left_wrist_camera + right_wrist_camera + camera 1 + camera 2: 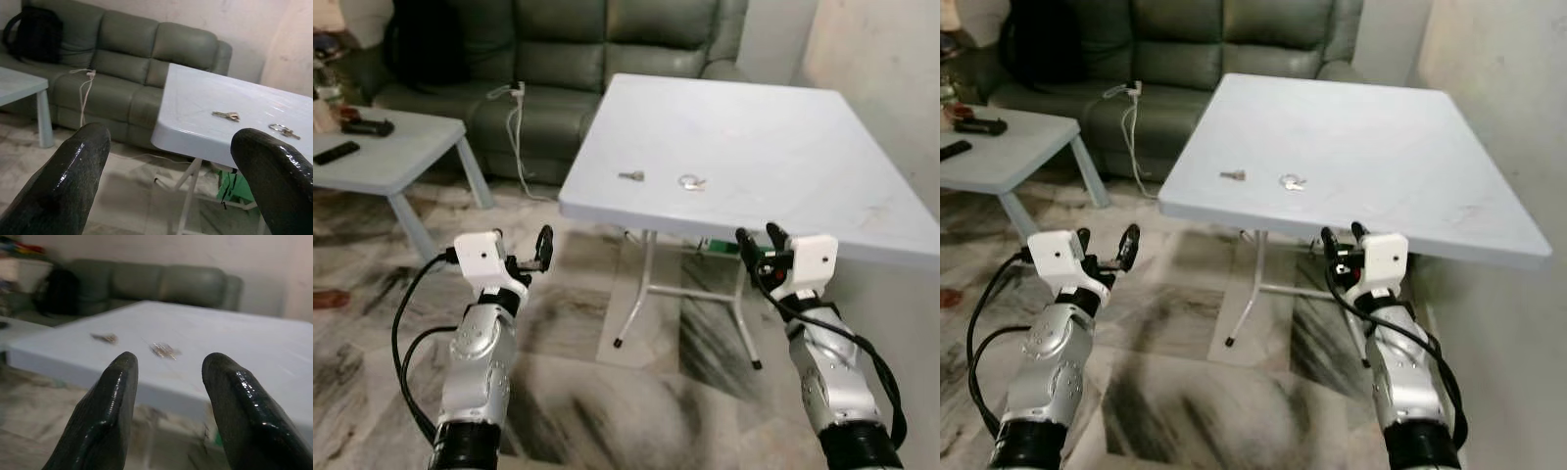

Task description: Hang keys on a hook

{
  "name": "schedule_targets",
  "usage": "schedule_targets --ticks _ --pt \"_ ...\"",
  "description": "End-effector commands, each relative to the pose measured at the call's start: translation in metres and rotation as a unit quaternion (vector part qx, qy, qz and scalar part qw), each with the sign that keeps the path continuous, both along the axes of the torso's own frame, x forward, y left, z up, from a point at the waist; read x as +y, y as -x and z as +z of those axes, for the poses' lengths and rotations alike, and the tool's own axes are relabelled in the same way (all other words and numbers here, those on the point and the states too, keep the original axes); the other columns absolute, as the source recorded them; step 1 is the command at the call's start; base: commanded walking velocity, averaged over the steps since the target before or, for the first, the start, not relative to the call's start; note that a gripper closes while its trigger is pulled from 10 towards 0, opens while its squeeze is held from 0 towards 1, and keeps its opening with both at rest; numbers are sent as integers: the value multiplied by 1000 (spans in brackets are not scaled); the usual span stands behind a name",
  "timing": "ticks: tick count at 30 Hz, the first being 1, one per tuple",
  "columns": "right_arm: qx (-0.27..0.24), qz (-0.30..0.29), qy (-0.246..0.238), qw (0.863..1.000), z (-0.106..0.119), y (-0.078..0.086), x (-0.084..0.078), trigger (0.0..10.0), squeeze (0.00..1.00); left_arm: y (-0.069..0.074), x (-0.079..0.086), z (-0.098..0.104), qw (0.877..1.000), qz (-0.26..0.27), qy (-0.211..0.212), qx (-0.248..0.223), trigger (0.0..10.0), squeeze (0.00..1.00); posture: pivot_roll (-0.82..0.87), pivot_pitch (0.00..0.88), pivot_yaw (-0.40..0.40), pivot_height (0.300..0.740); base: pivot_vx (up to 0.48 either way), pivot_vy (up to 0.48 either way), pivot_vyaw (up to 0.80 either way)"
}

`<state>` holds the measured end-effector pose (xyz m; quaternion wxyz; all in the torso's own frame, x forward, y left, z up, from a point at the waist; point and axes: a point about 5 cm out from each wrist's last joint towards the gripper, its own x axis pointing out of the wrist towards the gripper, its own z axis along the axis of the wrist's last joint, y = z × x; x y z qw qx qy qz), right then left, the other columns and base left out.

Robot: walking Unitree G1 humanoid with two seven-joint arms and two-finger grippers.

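Note:
A key ring with keys [691,181] lies on the white table [773,147] near its front edge. A small key-like metal piece [630,176] lies a little to its left. Both also appear in the left wrist view, the metal piece [226,115] and the key ring [282,129]. My left gripper [1107,245] is open with nothing in it, held low in front of the table's left corner. My right gripper [758,238] is open and empty too, just before the table's front edge, pointing at the keys [165,350].
A green sofa [578,49] with a white cable [516,117] and a black bag [34,34] stands behind the table. A low table [401,147] with remotes is at the left. A wall [891,78] is on the right. Folding legs [641,284] stand under the table.

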<state>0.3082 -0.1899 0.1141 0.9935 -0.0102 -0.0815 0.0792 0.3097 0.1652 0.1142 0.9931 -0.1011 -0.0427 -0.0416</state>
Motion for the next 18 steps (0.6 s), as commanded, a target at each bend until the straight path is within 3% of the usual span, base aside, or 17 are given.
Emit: schedule_targets --ticks 1,8,18 --pt "0 -6 -3 1000 1 0 -4 10000 0 -2 -4 4 1000 -9 -7 -6 10000 0 25 0 -58 740 0 472 0" --pt "0 -4 -3 1000 1 1 -4 10000 0 -1 -5 3 1000 -10 -7 -5 10000 0 24 0 -61 740 0 448 0" --pt "1 -3 -2 1000 1 2 -5 10000 0 0 -7 1 1000 -7 5 1 10000 0 26 0 -65 740 0 0 0"
